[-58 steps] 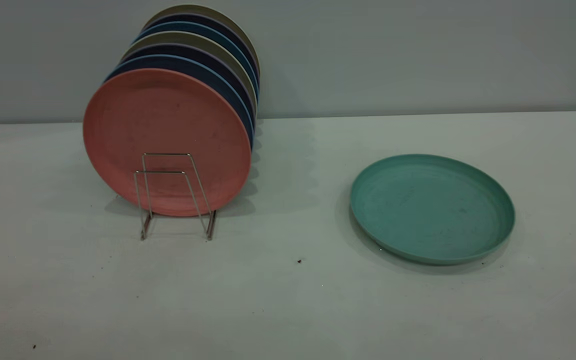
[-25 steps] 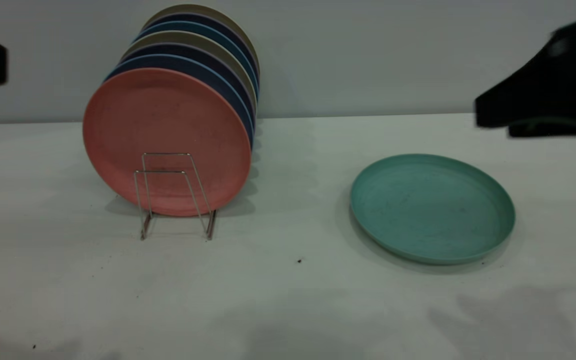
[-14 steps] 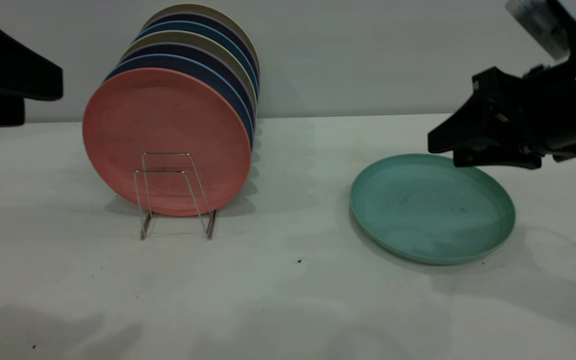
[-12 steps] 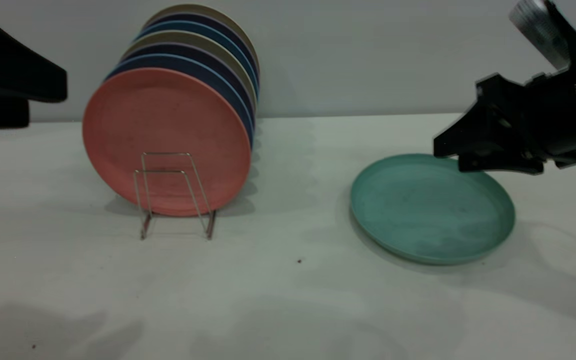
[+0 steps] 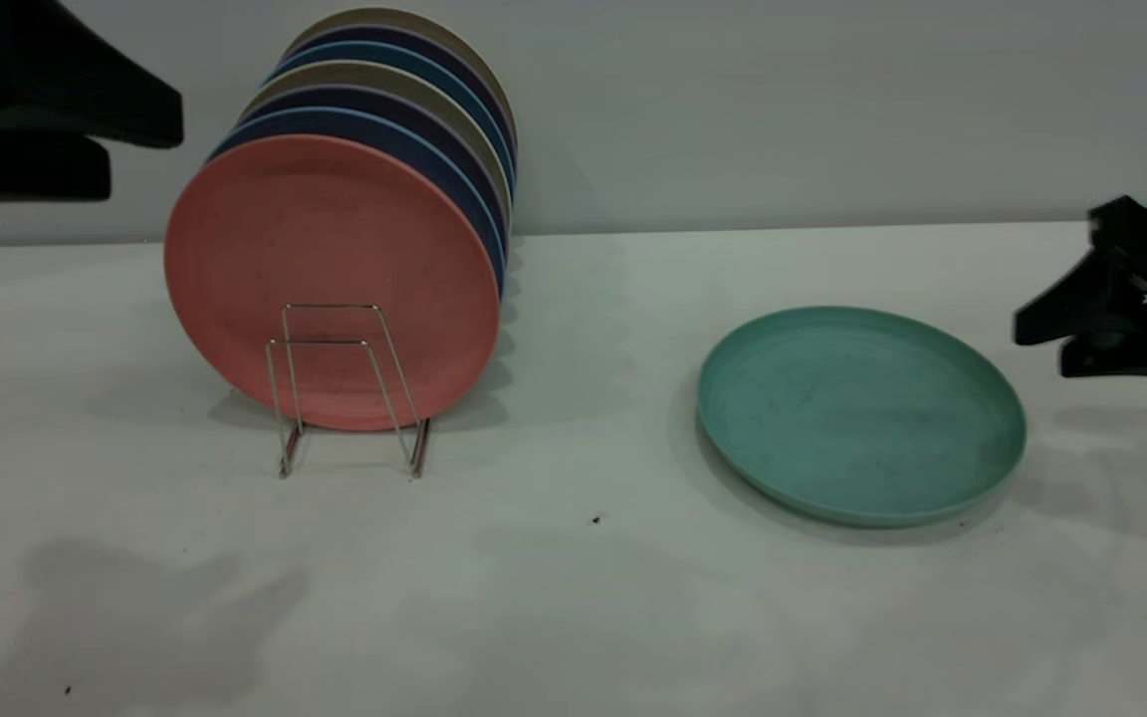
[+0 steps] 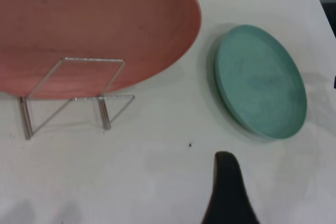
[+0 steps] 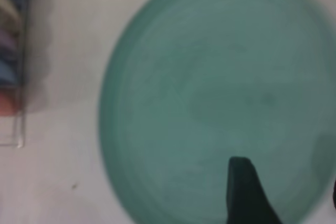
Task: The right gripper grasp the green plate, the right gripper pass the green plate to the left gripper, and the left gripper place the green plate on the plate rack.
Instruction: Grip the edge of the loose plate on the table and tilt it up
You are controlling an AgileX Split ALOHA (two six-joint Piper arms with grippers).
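The green plate [image 5: 860, 413] lies flat on the table at the right and also shows in the left wrist view [image 6: 260, 80] and the right wrist view [image 7: 210, 93]. My right gripper [image 5: 1036, 354] is open and empty. It hovers low just off the plate's right rim, apart from it. One of its fingers [image 7: 242, 187] shows over the plate. The plate rack [image 5: 349, 388] stands at the left and holds a pink plate [image 5: 330, 269] with several darker plates behind. My left gripper [image 5: 140, 159] is open and empty, high up left of the rack. One of its fingers [image 6: 226, 187] shows.
The white table [image 5: 573, 597] runs back to a grey wall. The rack's front wire loops [image 6: 73, 95] stand in front of the pink plate [image 6: 94, 24]. A small dark speck [image 5: 595, 520] lies between rack and green plate.
My right gripper has moved right and down, from over the green plate's far rim to beside its right rim. My left gripper has moved in to the right. The plates have not moved.
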